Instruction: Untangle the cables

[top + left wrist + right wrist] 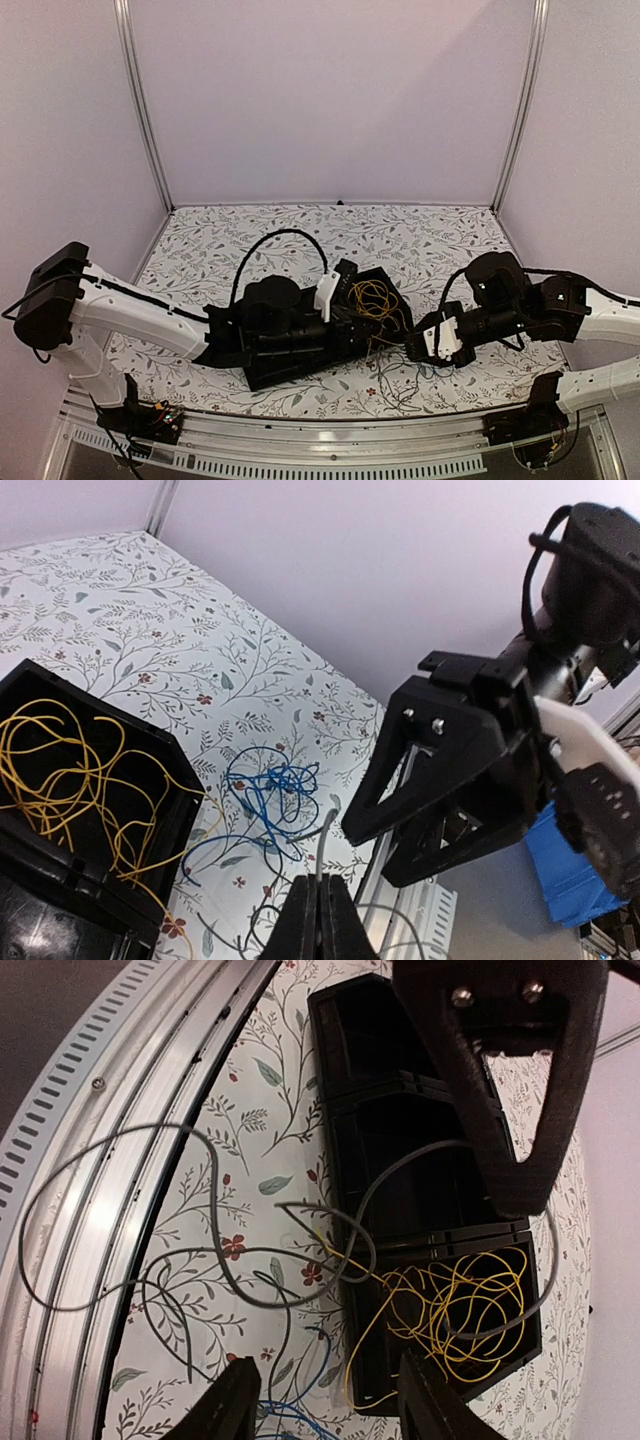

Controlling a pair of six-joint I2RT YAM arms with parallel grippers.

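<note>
Left wrist view: our left pincer (320, 920) is pinched shut on the grey cable (326, 842); the right pincer (330, 1410) gapes wide, empty. Blue cable (268, 788) tangles at 11 o'clock from the left one, yellow cable (70, 770) fills the black tray (165, 755) at 10. A hard pull, we judge, could cinch grey into yellow (or snag the front rail (130, 1070)). Floral desk (200, 630), plain lilac walls (400, 560).
</note>
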